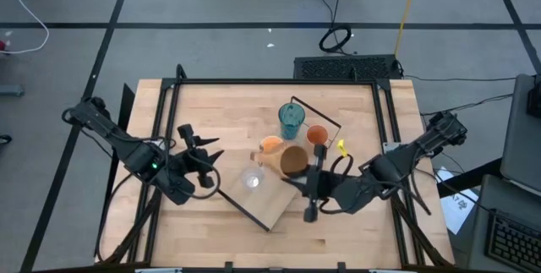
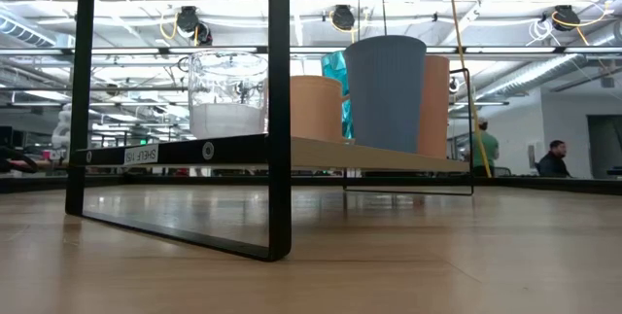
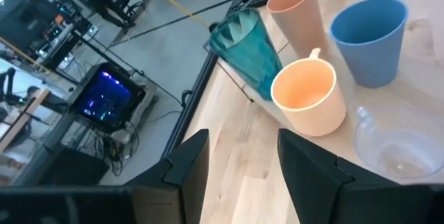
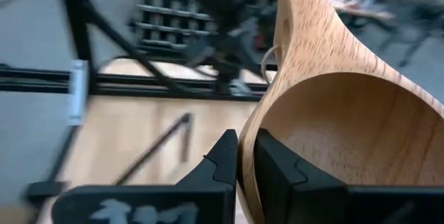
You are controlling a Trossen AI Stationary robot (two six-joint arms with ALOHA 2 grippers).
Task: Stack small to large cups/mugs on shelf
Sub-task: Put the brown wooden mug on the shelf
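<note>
1. The right gripper (image 4: 246, 158) is clamping the rim of the wooden mug (image 1: 294, 161), which is over the shelf (image 1: 266, 210) among the cups.
2. Judging by this, it should be lowering the mug level, clear of the orange cup (image 1: 271, 145).
3. The left gripper (image 3: 239, 165) is hanging open just beside the shelf, holding nothing.

Teal tumbler (image 3: 247, 48), blue cup (image 3: 370, 38), two orange cups (image 3: 309, 96), tan wooden mug (image 4: 326, 120), clear cup (image 3: 399, 148).
</note>
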